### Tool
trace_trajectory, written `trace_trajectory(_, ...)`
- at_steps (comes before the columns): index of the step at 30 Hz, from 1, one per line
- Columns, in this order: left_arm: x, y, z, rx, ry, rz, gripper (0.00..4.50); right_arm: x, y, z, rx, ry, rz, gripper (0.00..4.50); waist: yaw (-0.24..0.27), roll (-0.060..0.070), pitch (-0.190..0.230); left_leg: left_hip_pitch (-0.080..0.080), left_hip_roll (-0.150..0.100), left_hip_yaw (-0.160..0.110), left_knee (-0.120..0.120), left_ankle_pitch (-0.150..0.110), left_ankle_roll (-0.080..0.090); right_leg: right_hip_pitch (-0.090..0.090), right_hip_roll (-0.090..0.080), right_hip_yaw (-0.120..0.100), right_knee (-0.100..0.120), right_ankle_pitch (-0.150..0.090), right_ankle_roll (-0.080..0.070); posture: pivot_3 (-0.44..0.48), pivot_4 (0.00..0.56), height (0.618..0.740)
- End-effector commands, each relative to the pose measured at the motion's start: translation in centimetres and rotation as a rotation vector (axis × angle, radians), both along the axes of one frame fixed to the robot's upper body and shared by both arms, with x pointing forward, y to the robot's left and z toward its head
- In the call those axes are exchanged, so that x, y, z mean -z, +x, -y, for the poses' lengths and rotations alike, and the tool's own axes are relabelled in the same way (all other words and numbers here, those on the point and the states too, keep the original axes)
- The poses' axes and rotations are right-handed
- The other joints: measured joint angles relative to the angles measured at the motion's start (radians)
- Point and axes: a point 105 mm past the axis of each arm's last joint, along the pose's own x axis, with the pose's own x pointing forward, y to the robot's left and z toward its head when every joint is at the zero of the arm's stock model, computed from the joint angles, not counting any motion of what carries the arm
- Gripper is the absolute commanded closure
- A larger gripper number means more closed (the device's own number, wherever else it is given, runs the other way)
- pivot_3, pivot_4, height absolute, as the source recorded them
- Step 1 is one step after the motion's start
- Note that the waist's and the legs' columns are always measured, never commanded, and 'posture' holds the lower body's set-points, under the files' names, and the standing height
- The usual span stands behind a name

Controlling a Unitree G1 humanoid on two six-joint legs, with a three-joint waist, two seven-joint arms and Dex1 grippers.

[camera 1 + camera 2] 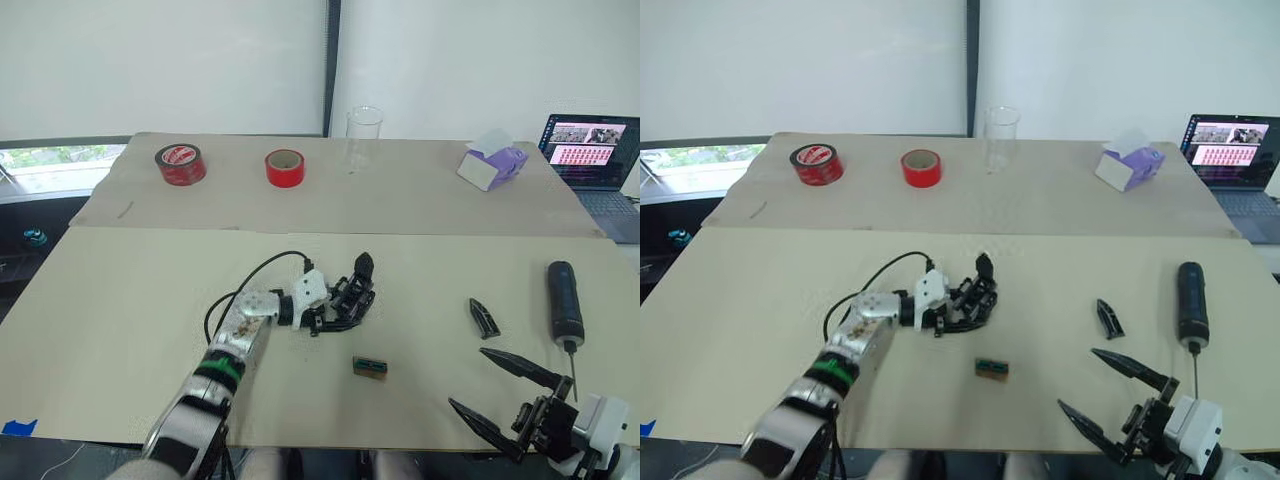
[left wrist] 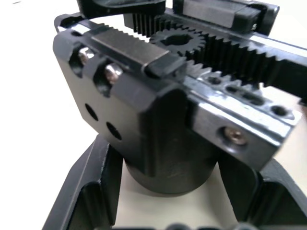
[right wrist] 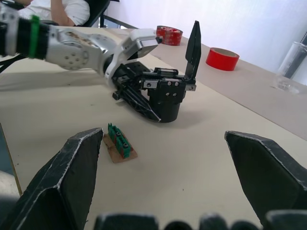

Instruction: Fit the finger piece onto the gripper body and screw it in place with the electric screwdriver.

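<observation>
Cardboard sheets cover the table [image 1: 120, 290], and near its middle stands the gripper body [image 1: 350, 295], a chunky black block with one pointed finger rising upright from it and a toothed rack and pinion along its upper face, seen close in the left wrist view. The left gripper [image 1: 322, 310] reaches in from the body's left side, its black fingers [image 2: 91, 191] lying on either side of the block's round base and appearing closed against it, so the left hand has hold of the gripper body. Just in front of the gripper body, toward the robot, lies a small green-brown block [image 1: 369, 367], flat on the table and apart from everything else. To the right of the gripper body, well apart from it, lies the finger piece [image 1: 484, 318], a small black wedge resting flat. Farther right still, beyond the finger piece, lies the electric screwdriver [image 1: 564, 305] with its rounded end pointing away from the robot and its thin metal bit toward the robot. The right gripper [image 1: 500, 390] hovers to the right of and nearer the robot than the gripper body, close to the screwdriver's bit, its two fingers spread wide apart and holding nothing. Behind the gripper body, along the far sheet, sit a dark red tape roll [image 1: 181, 164], a bright red tape roll [image 1: 285, 168], a clear glass [image 1: 364, 135] and a tissue box [image 1: 492, 166], with a laptop [image 1: 595, 165] at the far right edge
</observation>
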Motion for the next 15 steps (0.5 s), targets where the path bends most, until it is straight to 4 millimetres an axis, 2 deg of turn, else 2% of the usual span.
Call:
trace_trajectory(1, -1.2, -0.6, 0.4, -0.120, -0.009, -0.018, 2.18, -0.4, 0.3, -0.2, -0.030, -0.008, 0.031, 0.00, 0.000, 0.000, 0.000, 0.000, 0.000, 0.000, 0.000, 0.000, 0.000, 0.000, 0.000, 0.000, 0.000, 0.000, 0.000, 0.000, 0.150, 0.740)
trace_trajectory(4, -0.8, -1.1, 0.5, -0.219, 0.007, -0.026, 2.18, -0.5, 0.8, -0.4, -0.055, -0.007, 0.032, 0.00, 0.002, 0.000, 0.000, 0.001, 0.000, 0.000, 0.000, 0.000, 0.000, 0.001, 0.000, 0.001, 0.000, -0.002, 0.003, 0.000, 0.150, 0.740)
trace_trajectory(8, -0.5, -0.8, 0.5, -0.327, 0.001, -0.032, 2.18, -0.6, 1.1, -0.5, -0.077, -0.010, 0.031, 0.00, 0.012, 0.000, 0.000, 0.001, 0.000, 0.000, 0.000, 0.000, 0.000, 0.001, -0.001, 0.000, 0.000, -0.002, 0.003, 0.000, 0.150, 0.740)
trace_trajectory(15, 0.3, -1.2, 2.3, -0.320, -0.006, -0.051, 2.18, -0.9, 1.4, -0.3, -0.093, -0.023, 0.026, 0.00, 0.027, 0.001, 0.000, 0.002, 0.000, 0.000, 0.001, 0.000, 0.000, 0.002, -0.001, 0.000, 0.000, -0.001, 0.000, 0.000, 0.150, 0.740)
